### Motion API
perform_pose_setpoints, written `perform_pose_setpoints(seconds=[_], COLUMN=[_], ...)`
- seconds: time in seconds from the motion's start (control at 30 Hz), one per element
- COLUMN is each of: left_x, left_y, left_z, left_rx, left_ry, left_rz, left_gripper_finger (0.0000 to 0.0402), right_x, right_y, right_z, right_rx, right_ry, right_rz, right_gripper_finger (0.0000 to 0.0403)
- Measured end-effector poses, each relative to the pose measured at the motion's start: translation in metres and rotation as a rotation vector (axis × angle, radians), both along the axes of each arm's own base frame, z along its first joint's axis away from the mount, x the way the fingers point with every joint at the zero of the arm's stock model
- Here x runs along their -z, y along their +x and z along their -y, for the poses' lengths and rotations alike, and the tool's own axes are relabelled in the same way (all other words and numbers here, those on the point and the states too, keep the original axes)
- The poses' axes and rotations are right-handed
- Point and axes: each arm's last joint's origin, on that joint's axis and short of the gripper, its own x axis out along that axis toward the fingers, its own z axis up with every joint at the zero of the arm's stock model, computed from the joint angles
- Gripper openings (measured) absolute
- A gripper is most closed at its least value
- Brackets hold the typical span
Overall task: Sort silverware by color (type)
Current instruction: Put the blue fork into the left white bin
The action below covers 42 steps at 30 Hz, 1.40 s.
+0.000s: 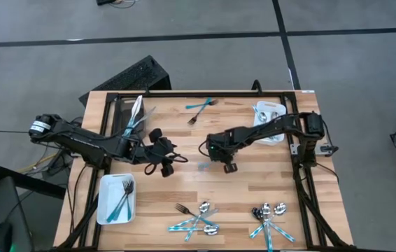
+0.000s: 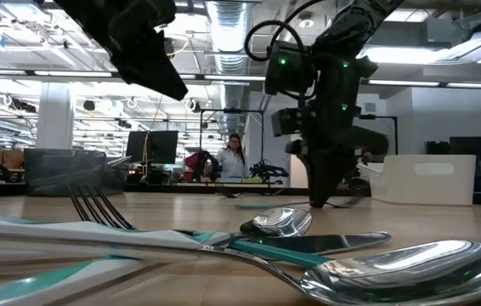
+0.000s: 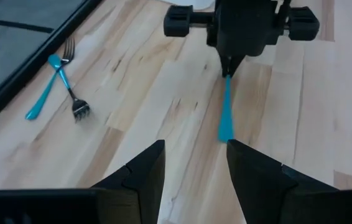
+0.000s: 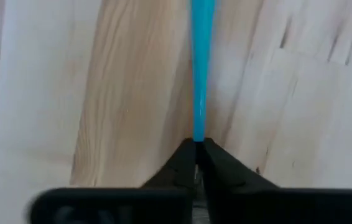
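Observation:
My right gripper (image 1: pixel 227 166) stands mid-table, shut on a teal-handled utensil (image 1: pixel 203 166), whose handle points toward the table's left. The left wrist view shows that handle (image 3: pixel 226 118) running from the right gripper toward my left gripper (image 3: pixel 194 149). My left gripper (image 1: pixel 166 159) is open, just left of the handle's free end, and touches nothing. Two teal forks lie near the far edge. Two heaps of mixed silverware (image 1: pixel 198 218) (image 1: pixel 269 217) lie at the near edge. My right gripper pinches the teal handle at its narrow end (image 4: pixel 199 134) between the two fingertips (image 4: pixel 213 163), coming from above and pointing down. The handle sticks out level toward the table's left. The fingers hide the utensil's head. Whether it is clear of the wood cannot be told.
A white bin (image 1: pixel 116 198) at the near left holds teal forks. A white bin (image 1: pixel 269 115) at the far right holds silver pieces. A dark bin (image 1: pixel 124 115) at the far left holds utensils. Bare wood lies between the arms and the near heaps. A person stands in the room beyond.

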Motion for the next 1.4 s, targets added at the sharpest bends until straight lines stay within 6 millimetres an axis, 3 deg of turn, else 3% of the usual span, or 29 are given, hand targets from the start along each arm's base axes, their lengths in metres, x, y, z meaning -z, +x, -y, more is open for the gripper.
perform_pose_setpoints(seconds=[0.07, 0.2, 0.33, 0.63, 0.8, 0.97, 1.17, 1.4], left_x=[0.002, 0.005, 0.006, -0.010, -0.015, -0.009, 0.008, 0.017], left_y=[0.000, 0.003, 0.005, 0.013, 0.017, 0.021, 0.039, 0.063], left_z=[0.000, 0.001, 0.001, 0.000, -0.007, -0.018, -0.029, -0.040], left_rx=[0.002, 0.019, 0.025, 0.097, 0.169, 0.266, 0.262, 0.296], left_ry=[-0.007, -0.004, 0.001, 0.117, 0.164, 0.023, -0.040, -0.131], left_rz=[0.019, 0.086, 0.146, 0.280, 0.305, 0.300, 0.231, 0.150], left_gripper_finger=[0.0159, 0.0159, 0.0159, 0.0160, 0.0160, 0.0160, 0.0160, 0.0142], right_x=[-0.002, -0.013, -0.042, -0.067, -0.063, -0.068, -0.076, -0.077], right_y=[0.000, -0.001, 0.002, 0.009, 0.009, 0.006, 0.009, 0.009], right_z=[-0.002, -0.009, -0.018, -0.046, -0.070, -0.089, -0.103, -0.103], right_rx=[0.029, 0.150, 0.235, 0.362, 0.227, 0.108, 0.000, -0.001], right_ry=[0.005, 0.003, -0.040, -0.343, -0.626, -0.759, -0.805, -0.814], right_rz=[0.006, 0.058, 0.223, 0.496, 0.494, 0.494, 0.506, 0.502], right_gripper_finger=[0.0024, 0.0031, 0.0029, 0.0035, 0.0032, 0.0034, 0.0033, 0.0033])
